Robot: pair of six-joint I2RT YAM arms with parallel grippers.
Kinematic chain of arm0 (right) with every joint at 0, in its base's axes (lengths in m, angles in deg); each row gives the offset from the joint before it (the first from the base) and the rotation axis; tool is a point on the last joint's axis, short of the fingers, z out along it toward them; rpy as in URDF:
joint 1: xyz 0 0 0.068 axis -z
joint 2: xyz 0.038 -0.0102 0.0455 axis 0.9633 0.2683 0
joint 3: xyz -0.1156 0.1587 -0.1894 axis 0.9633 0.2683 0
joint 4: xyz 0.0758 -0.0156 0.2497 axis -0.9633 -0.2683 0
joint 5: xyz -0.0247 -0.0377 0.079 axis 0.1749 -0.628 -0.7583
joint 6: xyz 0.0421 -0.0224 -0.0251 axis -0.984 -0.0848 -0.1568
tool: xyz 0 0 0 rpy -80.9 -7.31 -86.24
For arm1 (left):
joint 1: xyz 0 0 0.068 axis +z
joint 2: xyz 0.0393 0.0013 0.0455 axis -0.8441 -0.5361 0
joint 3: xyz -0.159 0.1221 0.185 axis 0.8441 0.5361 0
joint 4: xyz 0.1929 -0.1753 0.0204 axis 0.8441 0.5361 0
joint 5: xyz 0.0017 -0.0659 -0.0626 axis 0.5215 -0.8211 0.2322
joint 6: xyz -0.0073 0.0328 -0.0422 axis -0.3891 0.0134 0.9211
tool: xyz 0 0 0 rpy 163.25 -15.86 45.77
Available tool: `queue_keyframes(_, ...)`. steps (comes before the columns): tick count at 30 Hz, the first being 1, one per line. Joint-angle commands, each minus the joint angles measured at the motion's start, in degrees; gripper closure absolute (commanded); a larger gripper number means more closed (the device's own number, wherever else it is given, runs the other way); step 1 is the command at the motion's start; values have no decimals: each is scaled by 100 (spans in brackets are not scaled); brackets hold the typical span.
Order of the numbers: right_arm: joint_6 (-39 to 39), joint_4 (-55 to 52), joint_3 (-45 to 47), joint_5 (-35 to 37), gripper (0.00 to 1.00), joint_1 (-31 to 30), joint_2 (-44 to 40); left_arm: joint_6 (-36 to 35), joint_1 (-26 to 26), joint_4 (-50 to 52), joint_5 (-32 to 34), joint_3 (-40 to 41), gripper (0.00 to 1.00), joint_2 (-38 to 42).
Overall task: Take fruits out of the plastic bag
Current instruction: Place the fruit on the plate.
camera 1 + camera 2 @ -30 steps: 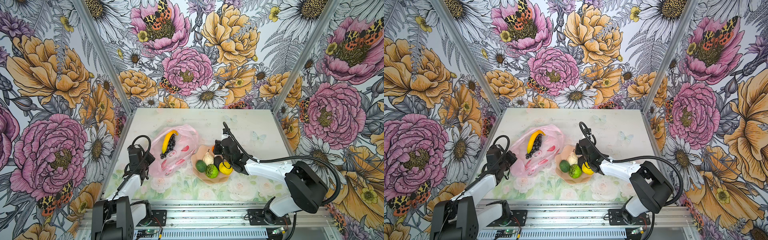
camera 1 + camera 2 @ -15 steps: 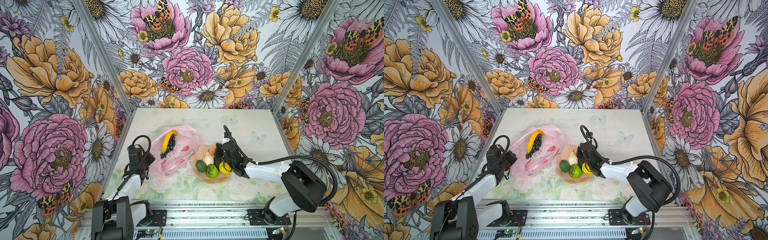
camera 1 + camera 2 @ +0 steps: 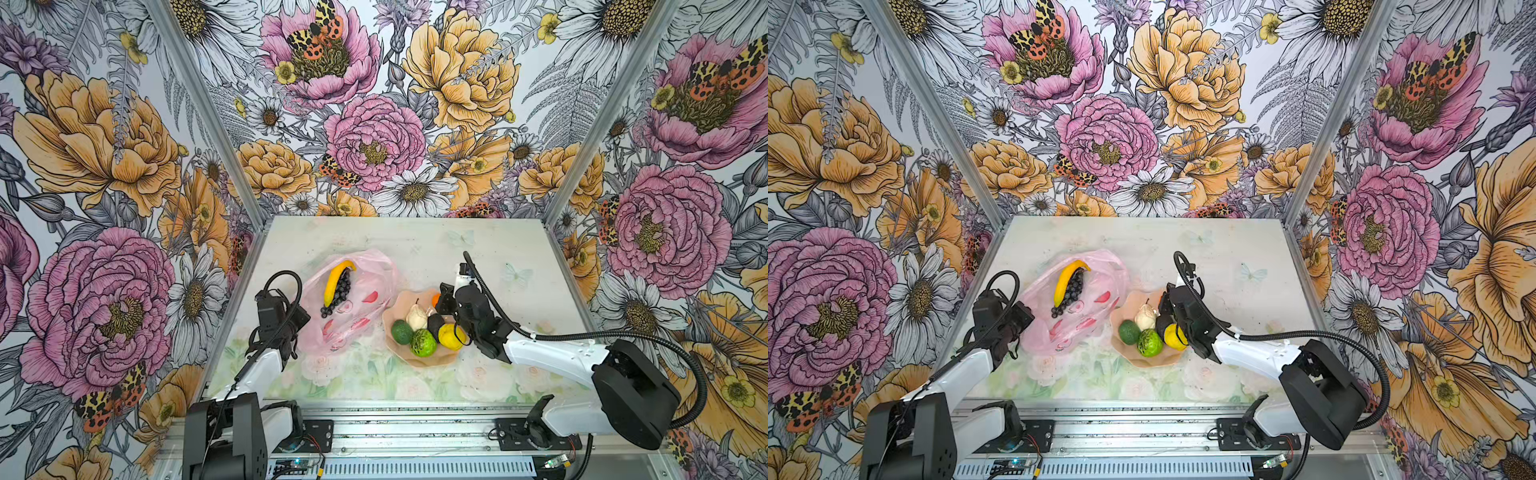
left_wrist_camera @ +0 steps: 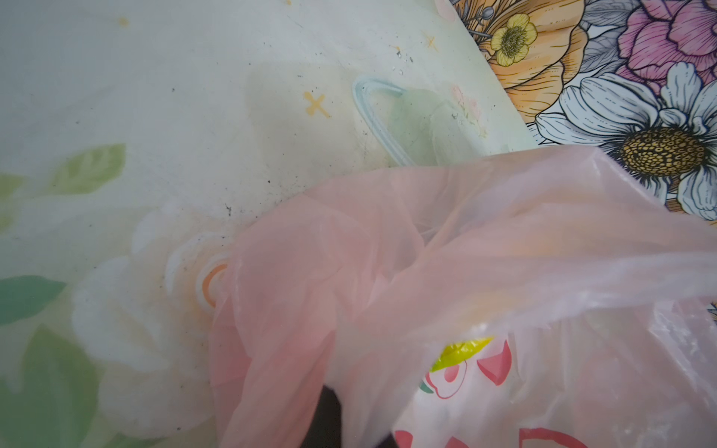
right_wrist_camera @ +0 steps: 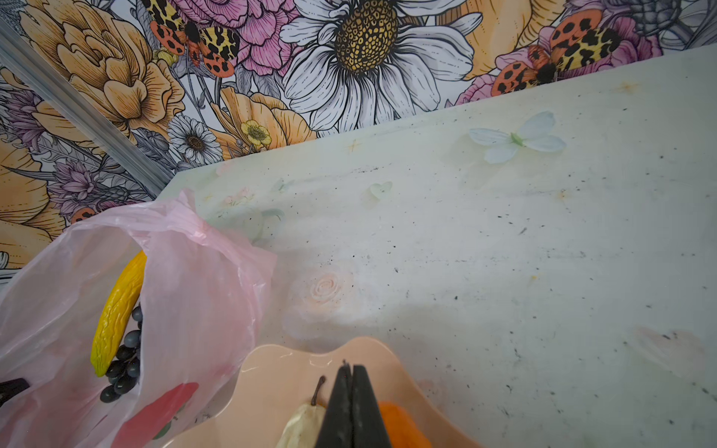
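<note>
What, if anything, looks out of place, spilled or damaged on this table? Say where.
Nothing is spilled or damaged. One mismatch stands out: the banana and the grape bunch lie inside the crumpled plastic bag, while the pear, avocado, lime-green ball, lemon and orange piece sit in the peach dish beside it.

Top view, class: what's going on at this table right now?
The left tool, shut, appears to pinch an edge of the plastic bag. The banana and grape bunch lie inside it. The right tool, shut and empty, is over the dish between the pear and orange piece; the avocado, lime-green ball and lemon sit there too.
</note>
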Motion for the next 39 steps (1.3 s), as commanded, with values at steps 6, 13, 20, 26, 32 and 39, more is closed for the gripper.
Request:
queue_keyframes(6,-161,-120,210,272,100,30,20,-141,-53,-163,49,56,100,-23)
queue_keyframes(13,-227,-78,346,273,94,35,-13,-137,-56,-162,47,63,100,-26)
queue_keyframes(20,-193,-96,462,429,76,26,-288,-140,-64,-167,59,63,100,-16)
queue_keyframes(26,-174,-140,428,451,68,27,-409,-146,-88,-164,67,63,100,-17)
queue_keyframes(32,50,-784,-46,907,52,-298,-531,-183,-160,-154,102,36,100,-16)
queue_keyframes(39,-125,-1195,-936,703,44,-855,-191,-192,-386,6,243,-16,100,61)
